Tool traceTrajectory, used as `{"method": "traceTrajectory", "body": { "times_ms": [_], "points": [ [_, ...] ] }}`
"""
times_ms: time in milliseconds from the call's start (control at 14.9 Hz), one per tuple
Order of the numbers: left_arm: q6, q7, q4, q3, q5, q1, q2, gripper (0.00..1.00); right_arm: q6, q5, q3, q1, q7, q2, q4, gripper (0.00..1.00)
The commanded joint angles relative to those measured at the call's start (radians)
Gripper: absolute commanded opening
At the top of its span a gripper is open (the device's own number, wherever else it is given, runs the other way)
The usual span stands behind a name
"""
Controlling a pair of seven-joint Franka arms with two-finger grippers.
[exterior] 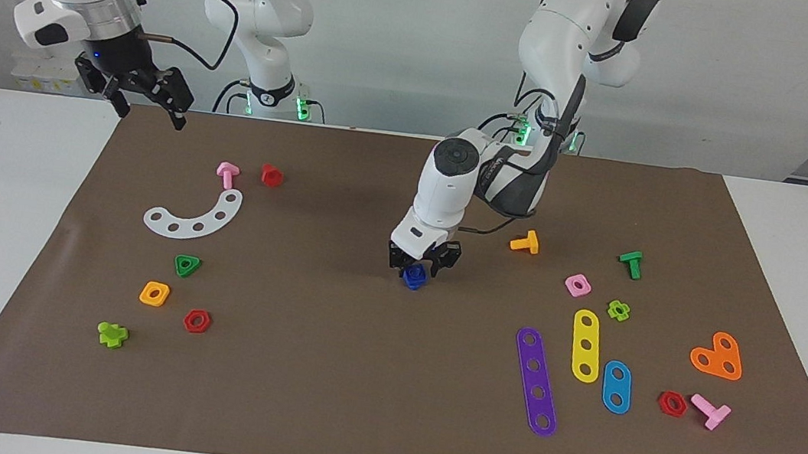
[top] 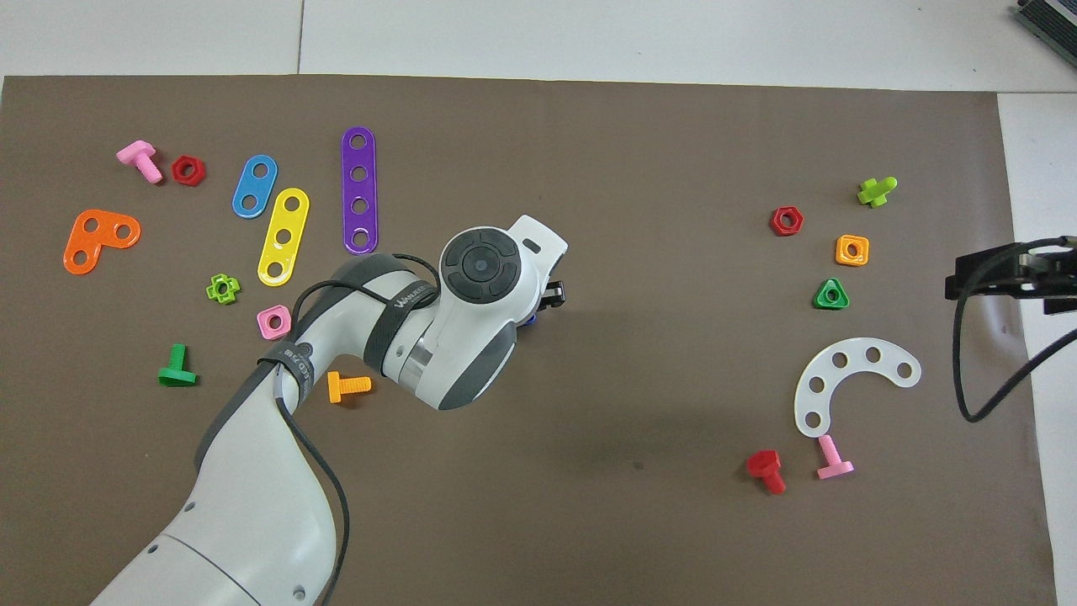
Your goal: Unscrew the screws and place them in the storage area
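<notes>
The left gripper (exterior: pixel 415 265) is low over the middle of the brown mat (exterior: pixel 321 402), straddling the dark-blue screw (exterior: pixel 413 276) that sits on the mat there. Its fingers (exterior: pixel 396 257) stand on either side of the screw's top, partly drawn in, but whether they press on the screw or leave a gap cannot be told. From overhead the arm's wrist covers nearly all of the screw, and only a blue sliver (top: pixel 528 319) shows under it, well apart from every edge of the mat.

The right gripper (exterior: pixel 147 91) hangs in the air near the middle of the mat's side edge, at the right arm's end, with its fingers spread wide and nothing between them; that arm waits.

The nearest loose pieces lie toward the left arm's end: an orange bolt (exterior: pixel 525 242) and a pink square nut (exterior: pixel 577 284). Closer to the mat's edge farthest from the robots lie a purple strip (exterior: pixel 536 382), a yellow strip (exterior: pixel 586 345) and a light-blue oval plate (exterior: pixel 616 386). Toward the right arm's end lie a white curved plate (exterior: pixel 197 217), a pink bolt (exterior: pixel 227 174) and a red bolt (exterior: pixel 271 175).
</notes>
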Motion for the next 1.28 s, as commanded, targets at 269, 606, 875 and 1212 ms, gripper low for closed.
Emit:
{"method": "traceTrajectory", "body": {
  "times_ms": [269,606,875,1212],
  "points": [
    [0.037,-0.024,-0.036,0.018,0.02,-0.018,-0.008,0.66,-0.01,0.02,0.007,-0.011,-0.003,-0.008,-0.002,1.0],
    [0.044,-0.024,-0.045,0.018,0.02,-0.018,-0.008,0.65,-0.01,0.02,0.007,-0.011,-0.003,-0.008,-0.002,1.0],
    [0.044,-0.024,-0.045,0.018,0.02,-0.018,-0.008,0.59,-0.01,0.02,0.009,-0.011,-0.003,-0.008,-0.002,1.0],
    [0.042,-0.026,-0.044,0.018,0.02,-0.021,-0.01,0.53,-0.01,0.02,0.007,-0.011,-0.003,-0.008,-0.004,1.0]
  ]
}}
